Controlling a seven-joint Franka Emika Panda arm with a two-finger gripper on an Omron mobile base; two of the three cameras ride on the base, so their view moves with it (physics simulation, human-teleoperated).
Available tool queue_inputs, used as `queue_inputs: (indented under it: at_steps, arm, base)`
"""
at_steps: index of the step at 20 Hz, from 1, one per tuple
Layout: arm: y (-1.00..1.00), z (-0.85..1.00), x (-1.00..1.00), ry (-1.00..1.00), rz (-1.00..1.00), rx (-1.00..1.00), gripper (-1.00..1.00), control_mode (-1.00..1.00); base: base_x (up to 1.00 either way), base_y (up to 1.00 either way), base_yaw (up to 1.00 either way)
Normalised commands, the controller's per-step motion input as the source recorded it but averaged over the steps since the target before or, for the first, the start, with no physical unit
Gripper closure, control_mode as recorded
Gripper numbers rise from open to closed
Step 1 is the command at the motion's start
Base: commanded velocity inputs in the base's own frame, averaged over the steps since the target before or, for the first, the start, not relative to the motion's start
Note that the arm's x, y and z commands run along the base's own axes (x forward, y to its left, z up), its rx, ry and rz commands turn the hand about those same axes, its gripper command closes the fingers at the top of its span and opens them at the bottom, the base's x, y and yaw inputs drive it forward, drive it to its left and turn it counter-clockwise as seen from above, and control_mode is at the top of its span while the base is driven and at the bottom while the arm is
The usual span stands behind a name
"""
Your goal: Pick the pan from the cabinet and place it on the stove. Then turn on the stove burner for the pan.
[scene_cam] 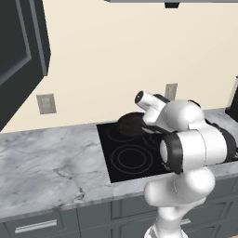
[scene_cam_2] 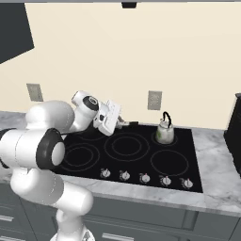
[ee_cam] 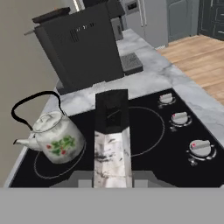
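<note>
Grey marble counter, black stove (scene_cam_2: 136, 155) set flush. My pincer (scene_cam_2: 123, 123) is clamped narrow on the pan's handle. The pan (scene_cam: 131, 124) hangs over the rear burner at my ten o'clock; kettle (scene_cam_2: 164, 132) sits at two. Placement step in hand, I judge: next, lower, release, then reach the knobs (scene_cam_2: 145, 178).

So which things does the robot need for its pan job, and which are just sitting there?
For the job: pan, held by its handle in the shut gripper; stove; burner knobs; cabinet.
Just there: kettle on a back burner; wall socket; dark appliance.
</note>
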Motion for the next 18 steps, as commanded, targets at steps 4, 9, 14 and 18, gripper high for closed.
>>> queue_inputs:
  at_steps: [4, 9, 14, 18]
  arm:
    - [0.18, -0.32, 0.33, 0.0, -0.05, 0.0, 1.0, -1.0]
    - [0.17, -0.38, 0.33, 0.0, -0.05, 0.0, 1.0, -1.0]
    - [0.09, -0.49, 0.29, 0.0, -0.06, 0.0, 1.0, -1.0]
    - [0.04, -0.59, 0.22, -0.01, -0.06, 0.0, 1.0, -1.0]
  base:
    - [0.0, 0.0, 0.0]
    - [0.0, 0.0, 0.0]
    - [0.0, 0.0, 0.0]
    - [0.0, 0.0, 0.0]
